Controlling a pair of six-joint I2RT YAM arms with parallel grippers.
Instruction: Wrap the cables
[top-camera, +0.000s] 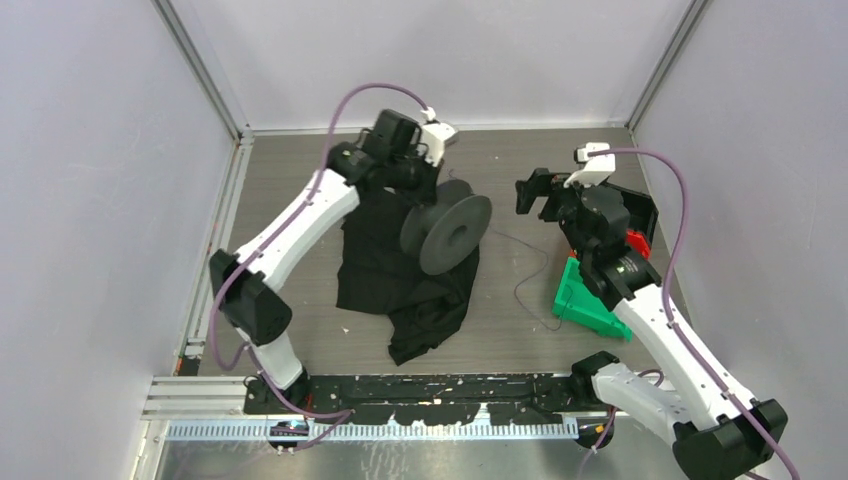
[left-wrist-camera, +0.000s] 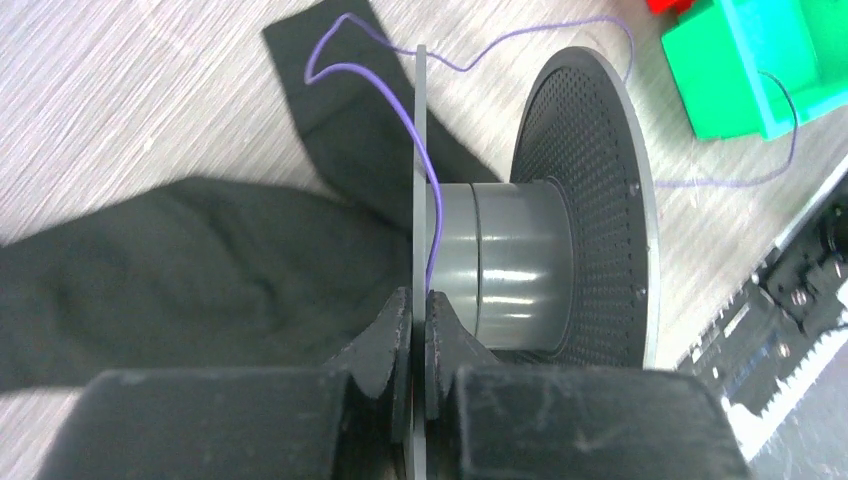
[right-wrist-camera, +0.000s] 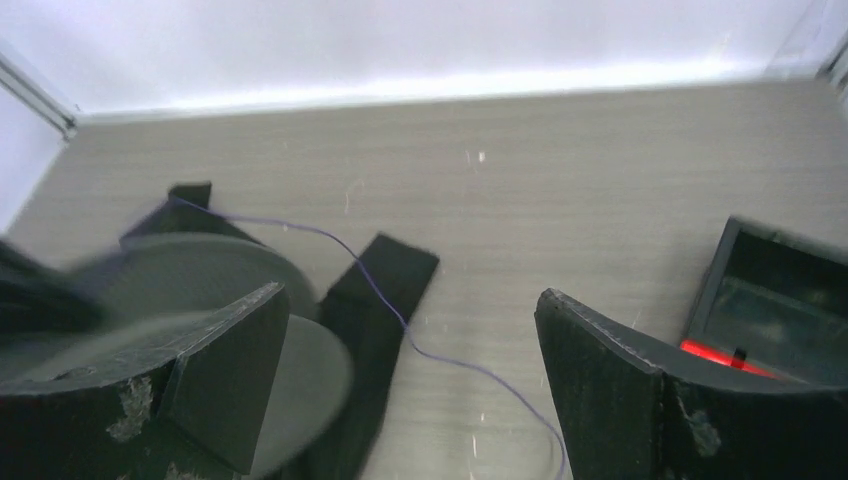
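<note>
A grey spool (top-camera: 448, 228) is held up in the air above a black cloth (top-camera: 395, 275) at mid table. My left gripper (top-camera: 425, 180) is shut on the spool's thin near flange (left-wrist-camera: 420, 150), with its tips (left-wrist-camera: 420, 305) pinching the rim. The thin purple cable (left-wrist-camera: 370, 75) runs from the grey hub (left-wrist-camera: 500, 265) over that flange and out across the table (top-camera: 517, 285). My right gripper (top-camera: 535, 195) is open and empty, to the right of the spool. In the right wrist view the cable (right-wrist-camera: 440, 355) lies on the table between its spread fingers (right-wrist-camera: 412, 295).
A green open bin sits right of the cable's loop, also in the left wrist view (left-wrist-camera: 750, 60). A black box with a red part (top-camera: 635, 225) stands behind it, also in the right wrist view (right-wrist-camera: 770, 300). White walls enclose the table.
</note>
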